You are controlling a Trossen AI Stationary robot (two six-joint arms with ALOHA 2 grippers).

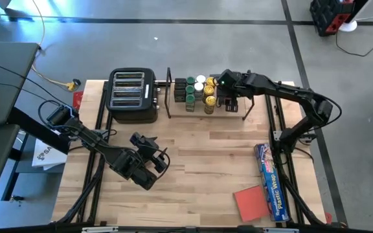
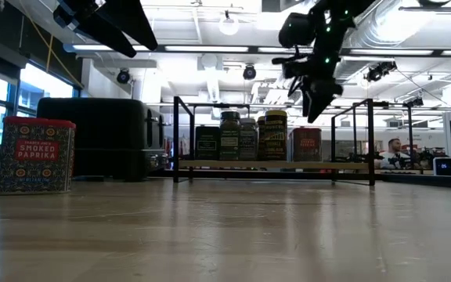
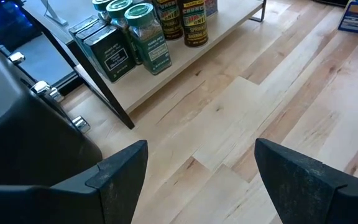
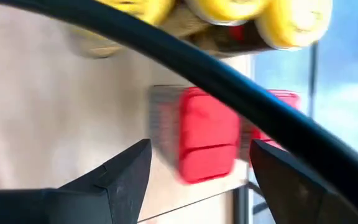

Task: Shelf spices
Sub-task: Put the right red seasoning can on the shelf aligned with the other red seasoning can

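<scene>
The shelf (image 1: 246,111) of thin black rods stands at the table's far side, with a light board base (image 2: 272,164). Several spices (image 1: 198,90) stand on that board: dark square tins, green-lidded and yellow-lidded jars. My right gripper (image 4: 201,180) hangs open above the shelf's right part (image 2: 318,100). A red square tin (image 4: 207,134) stands on the board below it, between the finger lines, and a black cable crosses in front. A red paprika tin (image 2: 36,155) stands alone on the table. My left gripper (image 1: 153,156) waits open over the table's middle left.
A black toaster (image 1: 133,96) stands left of the shelf. A long blue plastic-wrap box (image 1: 271,178) and a flat red pad (image 1: 251,202) lie at the near right. Bare wood lies between shelf and near edge. A person (image 2: 395,149) shows far behind.
</scene>
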